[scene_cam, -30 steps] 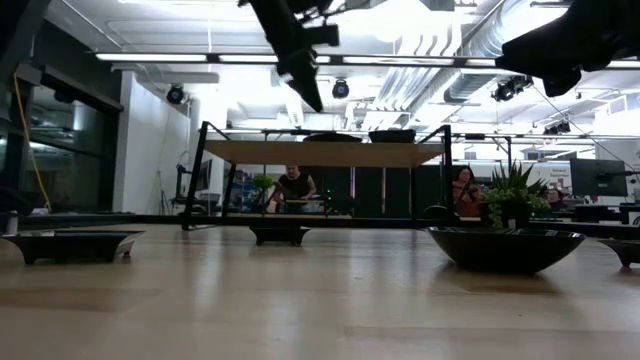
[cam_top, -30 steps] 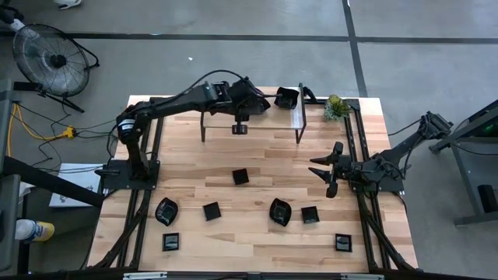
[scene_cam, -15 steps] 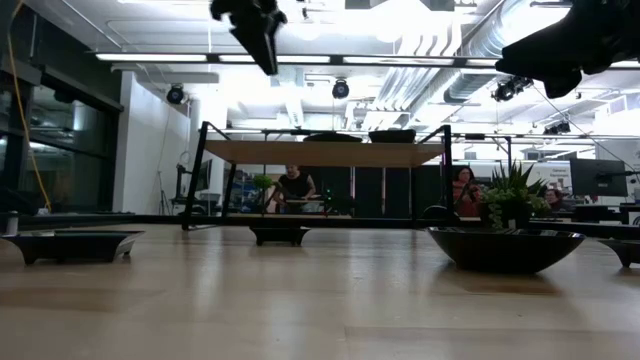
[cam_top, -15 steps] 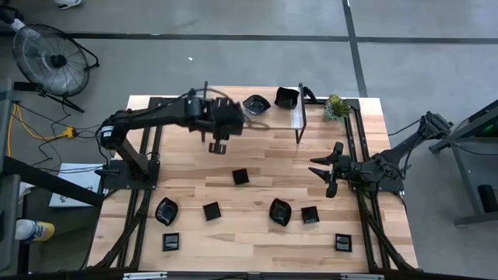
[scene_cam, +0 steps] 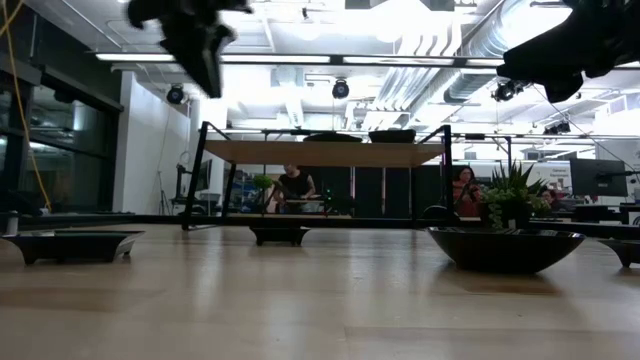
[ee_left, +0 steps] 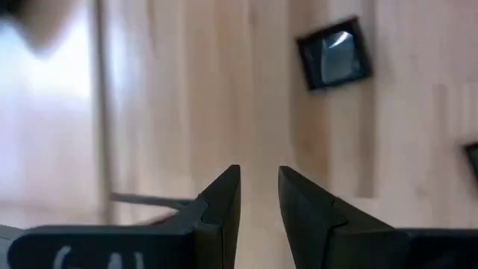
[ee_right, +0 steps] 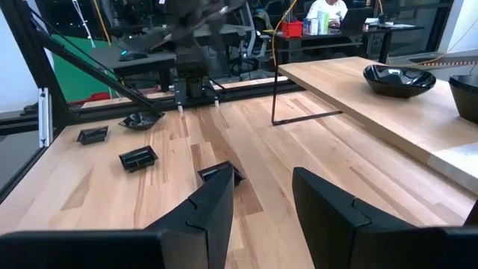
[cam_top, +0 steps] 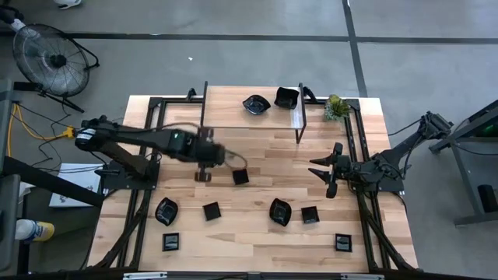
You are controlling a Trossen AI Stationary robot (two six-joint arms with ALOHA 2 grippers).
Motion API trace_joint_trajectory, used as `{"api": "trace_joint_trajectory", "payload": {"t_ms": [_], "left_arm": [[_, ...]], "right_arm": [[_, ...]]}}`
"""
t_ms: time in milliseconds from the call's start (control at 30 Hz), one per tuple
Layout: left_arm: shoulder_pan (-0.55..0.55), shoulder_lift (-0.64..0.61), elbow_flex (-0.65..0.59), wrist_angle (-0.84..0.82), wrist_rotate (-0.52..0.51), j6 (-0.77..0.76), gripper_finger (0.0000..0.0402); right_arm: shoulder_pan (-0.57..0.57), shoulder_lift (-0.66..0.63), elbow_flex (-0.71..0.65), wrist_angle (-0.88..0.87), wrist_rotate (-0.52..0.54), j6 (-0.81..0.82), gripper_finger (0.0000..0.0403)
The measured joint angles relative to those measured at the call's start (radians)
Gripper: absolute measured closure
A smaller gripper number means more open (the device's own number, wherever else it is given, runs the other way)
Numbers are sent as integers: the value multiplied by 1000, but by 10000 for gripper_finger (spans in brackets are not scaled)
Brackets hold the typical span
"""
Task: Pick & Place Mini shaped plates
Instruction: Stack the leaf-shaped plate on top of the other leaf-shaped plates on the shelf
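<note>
Swinging back from the raised shelf (cam_top: 233,115), your left claw (cam_top: 204,174) had crossed to the middle of the bench (cam_top: 257,155) within the last second, leaving a wavy-edged plate (cam_top: 255,103) on the shelf beside a squarer plate (cam_top: 286,97). That drop-off looked complete. The left claw was empty, its fingers (ee_left: 224,202) set a narrow gap apart, hovering just beside the small square plate (cam_top: 240,176), and I judged the wavy-edged plate at the near left your likely next pick. Six more plates lay along the near part of the bench. Your right claw (cam_top: 325,173) waited at the right side, spread partly and holding nothing.
</note>
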Motion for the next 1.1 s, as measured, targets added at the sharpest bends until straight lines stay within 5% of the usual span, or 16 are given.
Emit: {"api": "trace_joint_trajectory", "payload": {"t_ms": [433, 800, 1100], "left_arm": [[-417, -135, -373, 162, -31, -757, 314], [-681, -81, -388, 147, -108, -1294, 314], [-784, 31, -388, 142, 65, -1586, 314]], "right_arm": [[0, 0, 0, 1, 3, 22, 269], [0, 0, 0, 0, 3, 34, 269], [0, 1, 0, -8, 0, 41, 269]]}}
